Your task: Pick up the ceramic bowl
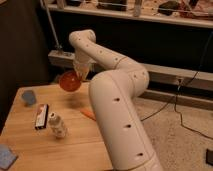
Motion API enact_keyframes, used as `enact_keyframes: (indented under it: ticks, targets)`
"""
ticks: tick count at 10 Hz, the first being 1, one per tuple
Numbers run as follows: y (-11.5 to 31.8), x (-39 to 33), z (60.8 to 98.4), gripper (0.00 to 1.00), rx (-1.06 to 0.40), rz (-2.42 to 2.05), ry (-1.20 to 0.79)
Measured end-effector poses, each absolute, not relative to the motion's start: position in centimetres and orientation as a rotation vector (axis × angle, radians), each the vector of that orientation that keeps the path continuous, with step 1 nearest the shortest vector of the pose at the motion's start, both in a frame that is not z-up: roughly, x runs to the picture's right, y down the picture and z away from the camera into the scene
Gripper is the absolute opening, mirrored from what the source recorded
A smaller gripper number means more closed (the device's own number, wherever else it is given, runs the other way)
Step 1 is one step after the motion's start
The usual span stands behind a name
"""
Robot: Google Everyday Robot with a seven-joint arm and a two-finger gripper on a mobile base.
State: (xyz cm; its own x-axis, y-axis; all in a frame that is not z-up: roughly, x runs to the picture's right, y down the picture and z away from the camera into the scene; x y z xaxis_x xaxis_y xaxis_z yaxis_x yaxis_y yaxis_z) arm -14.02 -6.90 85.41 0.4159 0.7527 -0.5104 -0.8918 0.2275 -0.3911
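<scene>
Jaws [79, 75] pinch ceramic bowl [69, 81] rim, bowl tilted, airborne above table [75, 135]

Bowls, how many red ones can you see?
1. The ceramic bowl is up off the wooden table, tilted, at the gripper near the table's far edge. The big white arm covers part of the table, so another could be hidden.

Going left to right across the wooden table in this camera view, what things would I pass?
Blue cup → dark flat packet → small white bottle → ceramic bowl, lifted off the table in the gripper → orange item beside the arm.
</scene>
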Motion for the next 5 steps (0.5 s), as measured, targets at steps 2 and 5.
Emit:
enact_keyframes:
  ticks: [2,5]
  targets:
    - [-5.4,-13.7,83.5,0.00,-0.694,1.136,0.205]
    - [-4.1,-13.7,82.3,0.00,-0.689,1.140,0.188]
